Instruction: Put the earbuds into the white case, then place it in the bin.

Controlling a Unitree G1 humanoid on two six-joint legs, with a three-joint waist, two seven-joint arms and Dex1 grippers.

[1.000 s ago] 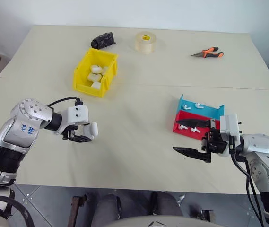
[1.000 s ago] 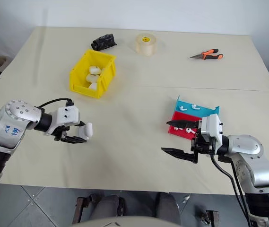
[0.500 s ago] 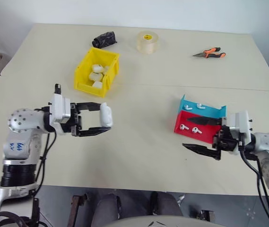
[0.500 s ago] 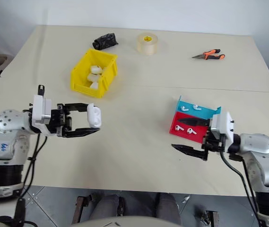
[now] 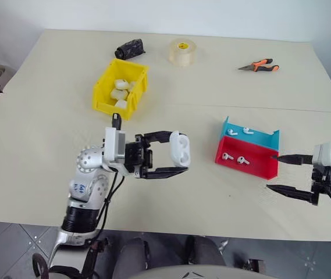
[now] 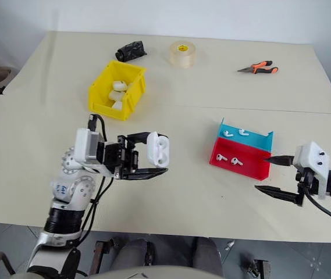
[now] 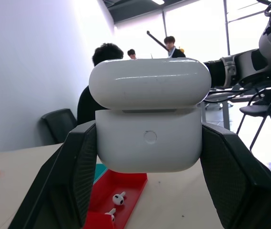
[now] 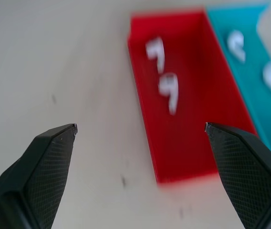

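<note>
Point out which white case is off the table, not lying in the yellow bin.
The white case clamped in the left gripper, held in the air with its lid slightly ajar. The other cases lie piled inside the yellow bin.

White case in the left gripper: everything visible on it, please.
The white case is small, rounded, glossy plastic, with a faint round button on its front. Its lid stands slightly ajar above the body, with a thin gap between them. The left gripper is shut on it, black fingers pressing both sides, holding it above the table, left of the red tray.
</note>
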